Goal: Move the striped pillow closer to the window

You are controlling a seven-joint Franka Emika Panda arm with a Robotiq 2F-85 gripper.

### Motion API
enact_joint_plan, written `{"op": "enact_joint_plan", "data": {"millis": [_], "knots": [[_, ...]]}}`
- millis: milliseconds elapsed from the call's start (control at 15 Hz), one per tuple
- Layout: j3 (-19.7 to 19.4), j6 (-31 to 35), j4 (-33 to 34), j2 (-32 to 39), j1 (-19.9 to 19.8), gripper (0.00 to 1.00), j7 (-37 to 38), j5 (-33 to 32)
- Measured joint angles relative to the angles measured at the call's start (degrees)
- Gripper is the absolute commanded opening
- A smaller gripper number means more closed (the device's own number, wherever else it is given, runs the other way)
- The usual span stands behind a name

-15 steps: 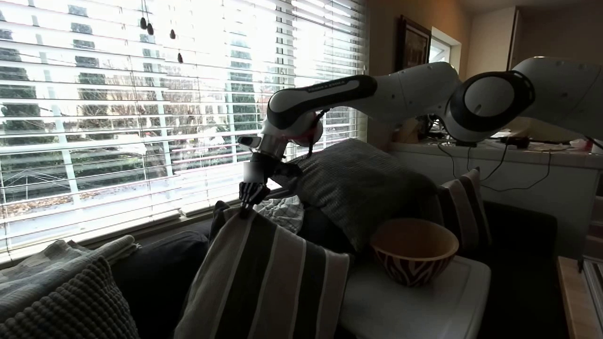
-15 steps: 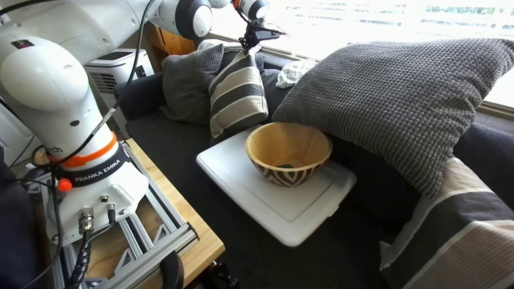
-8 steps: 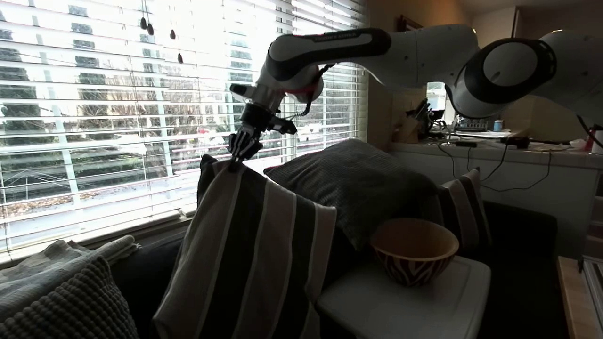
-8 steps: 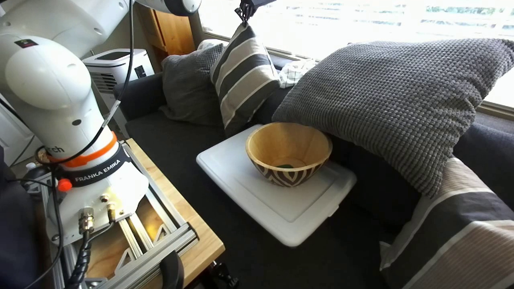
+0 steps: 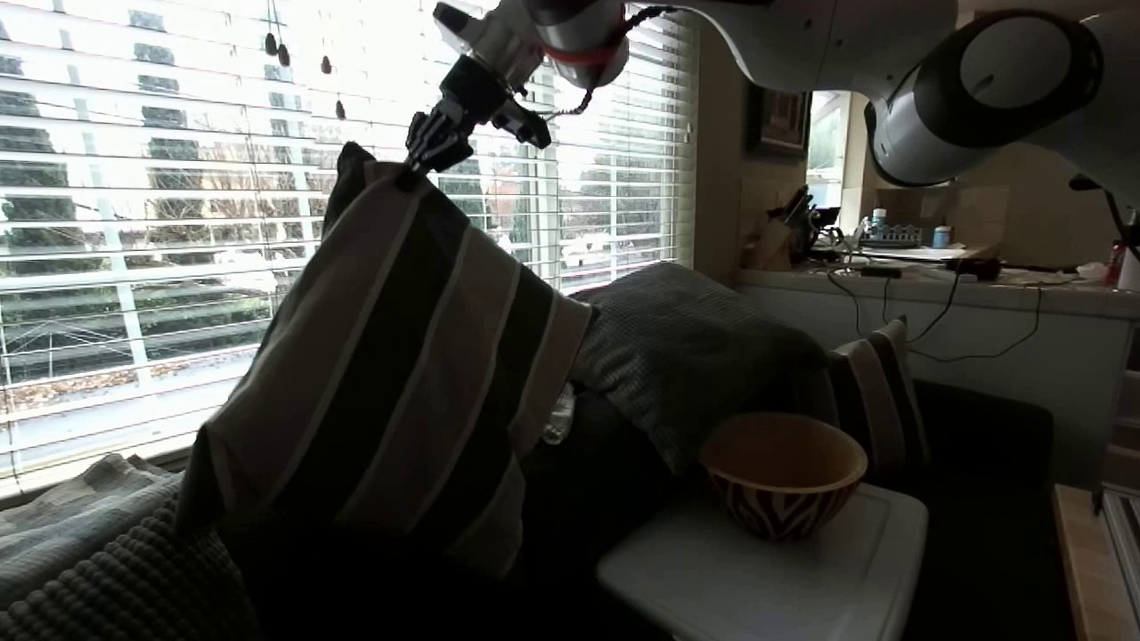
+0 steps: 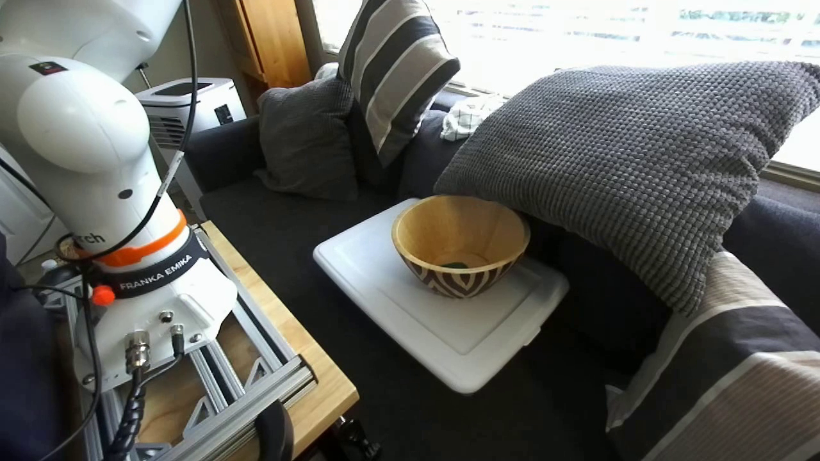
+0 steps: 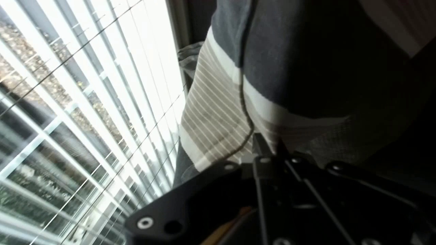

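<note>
Tool (image 5: 410,178): clamped on a pinch of cloth at the top of the striped pillow (image 5: 401,347); the wrist view shows me fabric caught at its tip.
Striped pillow: hanging tilted from that pinch above the sofa (image 6: 275,221), just beside the window (image 5: 267,160). Its lower edge fades into shadow, so I can't tell whether it touches the near cushion (image 6: 307,141).
Window: the goal. I judge the grasp and lift done and the pillow already raised alongside it; left for me, as I read it, are pressing it closer, setting it down and releasing.
Tabletop (image 6: 455,330): a white lid-like slab on the sofa, carrying 1 bowl (image 6: 448,224).
Bowl: wooden, upright, dark-patterned outside; 1 small green thing (image 6: 455,264) lies at the bottom, with too little showing for me to name it.
Large ribbed cushion (image 6: 608,147): leaning beyond the bowl, toward the window.
2nd striped pillow (image 5: 882,396): at the far end of the sofa, free of my tool.
Counter (image 5: 899,289): farthest; a wooden block (image 5: 768,249) on it holds what I take for knife handles (image 5: 793,203).
</note>
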Motion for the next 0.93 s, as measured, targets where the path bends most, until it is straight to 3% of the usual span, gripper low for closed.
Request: {"op": "enact_joint_plan", "data": {"millis": [200, 933], "knots": [[0.04, 4.09, 2.64, -1.26, 0.36, 0.04, 0.43, 0.04], [-0.01, 3.43, 2.06, 0.03, 0.25, 0.01, 0.42, 0.04]]}}
